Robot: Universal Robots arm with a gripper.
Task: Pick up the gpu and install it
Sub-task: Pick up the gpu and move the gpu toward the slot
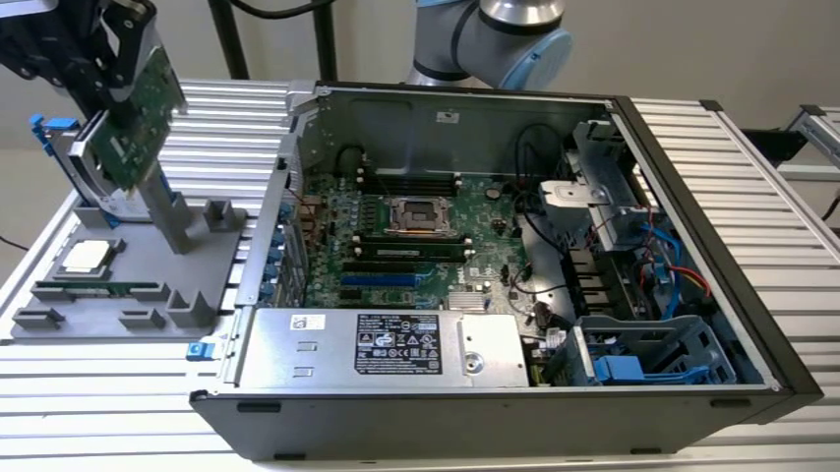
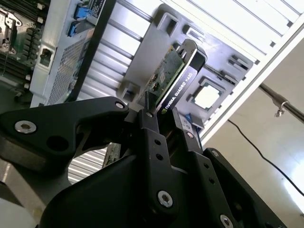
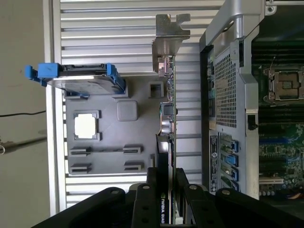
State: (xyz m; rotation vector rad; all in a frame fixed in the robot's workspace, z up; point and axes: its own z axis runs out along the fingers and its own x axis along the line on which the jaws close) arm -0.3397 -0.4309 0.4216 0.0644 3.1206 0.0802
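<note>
My gripper (image 1: 116, 74) is shut on the gpu (image 1: 142, 113) at the exterior view's far left, above the grey parts tray (image 1: 223, 251). The gpu is a green card with a black cooler, held tilted, its silver bracket (image 1: 167, 208) pointing toward the back of the exterior view. In the second wrist view the black fingers (image 2: 151, 130) clamp the gpu (image 2: 176, 78) by its cooler edge, with my gripper (image 2: 166, 127) closed around it. The first wrist view has the gpu (image 3: 166, 116) edge-on, its bracket (image 3: 169, 40) at the far end, and my gripper (image 3: 165, 179) shut on it.
The open computer case (image 1: 683, 197) lies to the exterior view's right, its motherboard (image 1: 393, 246) exposed. On the tray stand a hard drive in a blue frame (image 1: 63, 147), a square processor chip (image 1: 86, 258) and a memory stick (image 1: 98, 290). A ribbed metal table (image 1: 105, 393) lies underneath.
</note>
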